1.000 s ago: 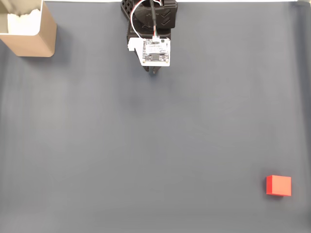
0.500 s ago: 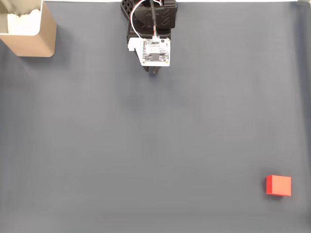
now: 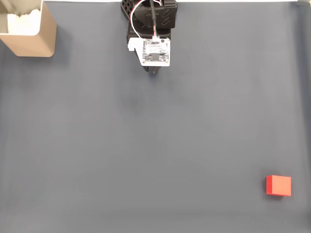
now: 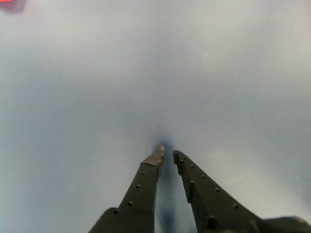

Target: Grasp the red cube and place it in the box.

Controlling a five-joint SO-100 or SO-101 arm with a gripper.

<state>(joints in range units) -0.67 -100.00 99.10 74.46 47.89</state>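
The red cube lies on the dark grey mat at the lower right of the fixed view, and a sliver of it shows in the top left corner of the wrist view. The tan box with white padding stands at the top left corner. My gripper is at the top middle, tucked under the arm's white circuit board, far from both cube and box. In the wrist view the gripper hovers just over the bare mat, its two dark fingers nearly together with nothing between them.
The grey mat covers the whole table. The arm's black base sits at the top edge. A fold in the mat runs down the right edge.
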